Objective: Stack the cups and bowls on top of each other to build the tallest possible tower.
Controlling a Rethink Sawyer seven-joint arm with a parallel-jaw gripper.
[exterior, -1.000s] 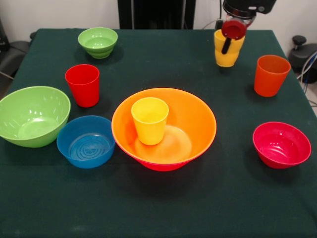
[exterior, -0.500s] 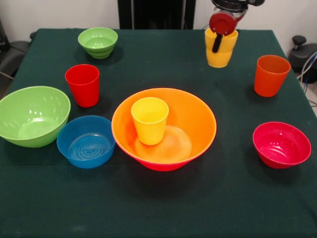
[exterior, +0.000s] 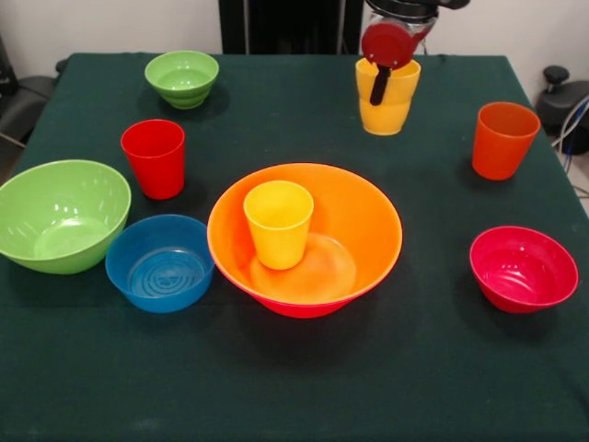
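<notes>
My gripper [exterior: 381, 81] comes down at the top right and is shut on the rim of a yellow cup [exterior: 388, 110], one black finger [exterior: 377, 87] down its outside. The tower is the large orange bowl [exterior: 359, 230] nested in a pink one whose rim [exterior: 304, 309] shows below it, at the table's middle. A second yellow cup [exterior: 278, 226] stands upright inside it. The held cup is above and right of the tower in the picture. Loose on the cloth are a red cup [exterior: 154, 158], an orange cup [exterior: 502, 140], a blue bowl [exterior: 159, 263], a red bowl [exterior: 523, 268], a small green bowl [exterior: 182, 78] and a larger green bowl [exterior: 60, 214].
Everything rests on a dark green table [exterior: 294, 387]. The larger green bowl and the blue bowl touch at the left. Dark equipment stands past the table's right edge.
The gripper has carried the yellow cup leftwards in the picture and a little nearer the orange bowl. Nothing else has moved.
</notes>
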